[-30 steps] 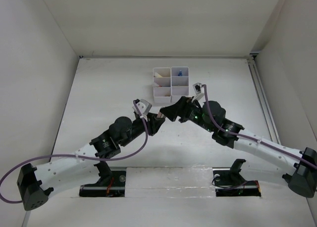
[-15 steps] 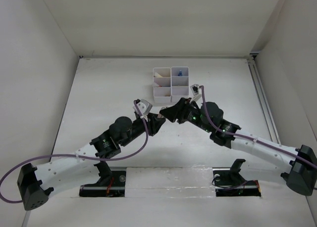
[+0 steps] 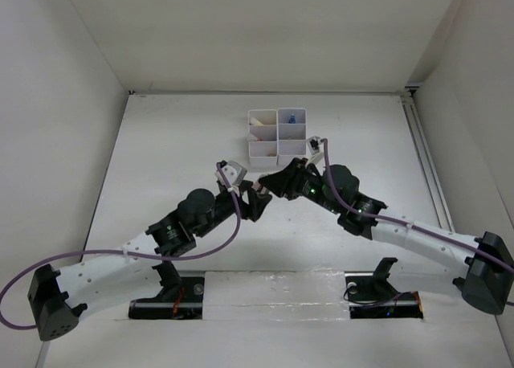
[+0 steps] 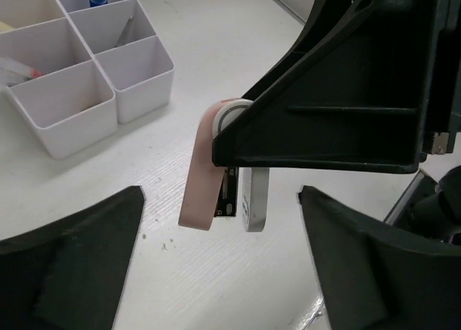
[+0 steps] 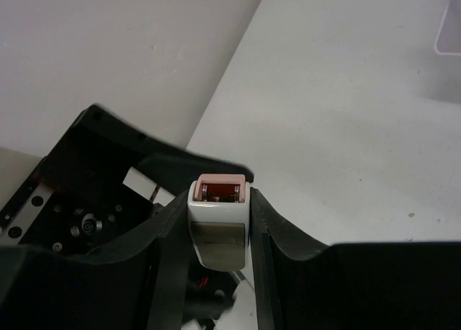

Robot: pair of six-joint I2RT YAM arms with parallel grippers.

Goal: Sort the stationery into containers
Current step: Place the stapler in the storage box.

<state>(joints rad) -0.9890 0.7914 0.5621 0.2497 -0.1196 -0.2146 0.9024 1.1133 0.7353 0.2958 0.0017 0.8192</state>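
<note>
The right gripper [image 5: 220, 216] clamps pink-white item [image 4: 200, 173]; left gripper [image 4: 220, 264] spread

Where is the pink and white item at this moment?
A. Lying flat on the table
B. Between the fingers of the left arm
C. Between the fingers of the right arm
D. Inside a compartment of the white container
C: in the right wrist view the pink and white item sits pinched between the right fingers, while the left fingers stand wide apart, clear of it.
</note>
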